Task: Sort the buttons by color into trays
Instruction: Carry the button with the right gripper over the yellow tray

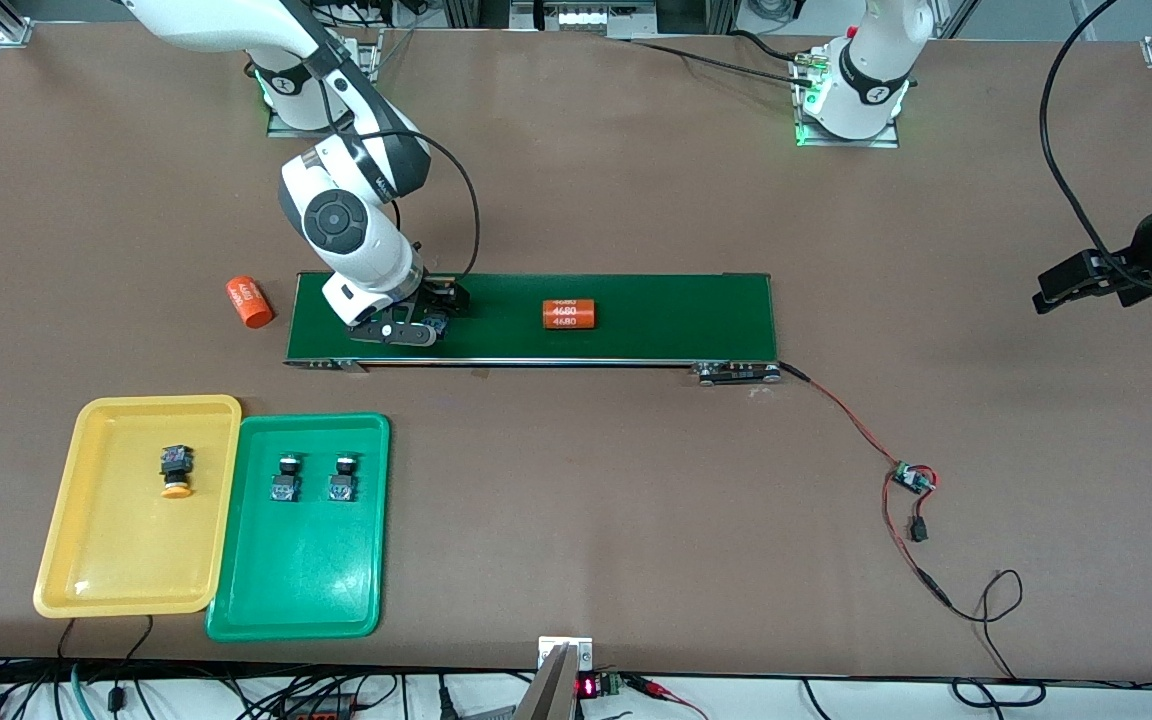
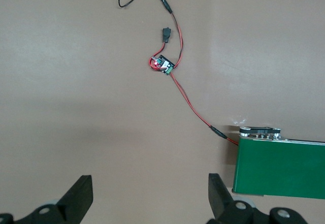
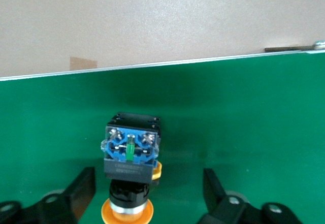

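A yellow-capped button (image 3: 129, 155) lies on its side on the conveyor belt (image 3: 244, 107), toward the right arm's end. My right gripper (image 3: 148, 181) is low over it, open, one finger on each side with a gap to the button. From the front this gripper (image 1: 433, 322) hides the button. The yellow tray (image 1: 86, 560) holds one yellow button (image 1: 176, 470). Two green buttons (image 1: 285, 477) (image 1: 342, 477) stand side by side in the green tray (image 1: 296, 600). My left gripper (image 1: 1046, 290) (image 2: 150, 183) waits open and empty over bare table at the left arm's end.
One orange cylinder (image 1: 570, 314) lies mid-belt on the dark green conveyor (image 1: 676, 320); another (image 1: 250, 301) lies on the table off the belt's end. Red and black wires with a small board (image 1: 911, 478) (image 2: 163, 64) trail from the belt's motor end toward the front edge.
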